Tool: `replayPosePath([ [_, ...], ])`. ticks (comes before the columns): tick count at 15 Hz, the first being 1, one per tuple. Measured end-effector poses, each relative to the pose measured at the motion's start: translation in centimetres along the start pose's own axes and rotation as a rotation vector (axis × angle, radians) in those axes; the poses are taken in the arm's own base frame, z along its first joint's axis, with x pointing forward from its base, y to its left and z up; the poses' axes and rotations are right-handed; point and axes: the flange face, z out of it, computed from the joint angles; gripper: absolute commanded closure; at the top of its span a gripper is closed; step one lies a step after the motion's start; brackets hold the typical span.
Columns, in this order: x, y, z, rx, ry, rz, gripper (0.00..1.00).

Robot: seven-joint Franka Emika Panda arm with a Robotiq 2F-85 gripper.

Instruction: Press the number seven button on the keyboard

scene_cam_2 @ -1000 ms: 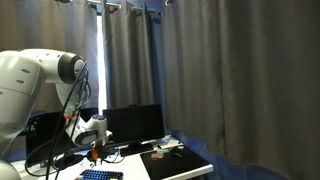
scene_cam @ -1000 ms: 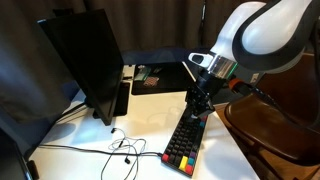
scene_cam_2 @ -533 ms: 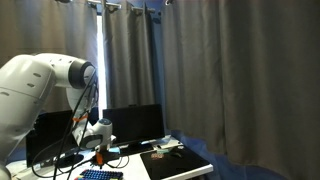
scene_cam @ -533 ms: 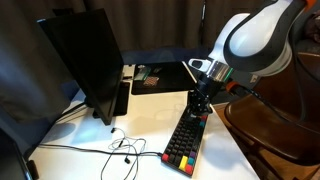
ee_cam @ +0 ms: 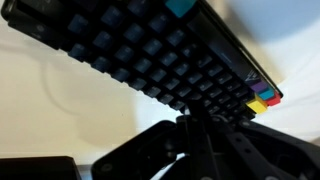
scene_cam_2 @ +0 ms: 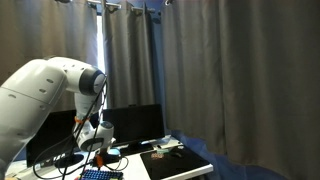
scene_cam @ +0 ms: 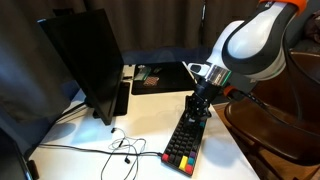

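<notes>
Where the white table [scene_cam: 90,135] carries the items: monitor [scene_cam: 85,60], dark, upright; keyboard [scene_cam: 185,138], beside the table's edge; gripper [scene_cam: 200,108], seemingly closed and empty, low over the keyboard's far end. Step: approach. Next: align over seven, press straight down.

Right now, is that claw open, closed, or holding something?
Gripper: looks closed, holding nothing, pointing down over the keyboard.

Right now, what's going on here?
A robot arm is working at the keyboard on the white table. Its end effector, fingers apparently closed together, points down at the keyboard's far end. Whether it is touching a key cannot be told.
</notes>
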Motion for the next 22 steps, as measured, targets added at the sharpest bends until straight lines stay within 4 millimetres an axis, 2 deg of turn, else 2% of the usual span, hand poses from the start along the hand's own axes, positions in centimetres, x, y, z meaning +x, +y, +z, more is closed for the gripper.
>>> replayPosePath([
  [10,-0.6,0.5,1.9,-0.020,0.010,-0.044,1.00],
  [22,-0.8,0.8,1.8,-0.051,0.010,-0.028,1.00],
])
